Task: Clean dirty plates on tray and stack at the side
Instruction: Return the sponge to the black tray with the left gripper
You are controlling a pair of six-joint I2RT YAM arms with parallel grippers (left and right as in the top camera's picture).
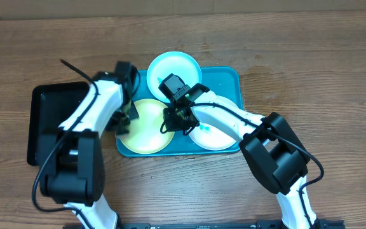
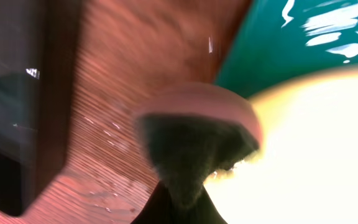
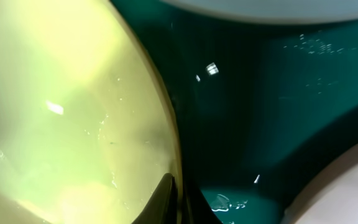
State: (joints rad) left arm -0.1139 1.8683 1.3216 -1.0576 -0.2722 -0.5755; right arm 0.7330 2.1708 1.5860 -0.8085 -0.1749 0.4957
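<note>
Two shut pairs flank the yellow-green plate (image 1: 146,130): right fingers (image 1: 178,121) apparently pinching its right rim, left fingers (image 1: 124,121) closed beside its left edge.

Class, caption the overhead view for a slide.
Left hand and right hand flank the yellow-green plate on the turquoise tray.

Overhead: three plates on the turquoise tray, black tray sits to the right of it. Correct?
One error: the black tray sits to the left of the turquoise tray, not the right, as the overhead view shows. The rest stands: the light blue plate, yellow-green plate and white plate are on the turquoise tray.
</note>
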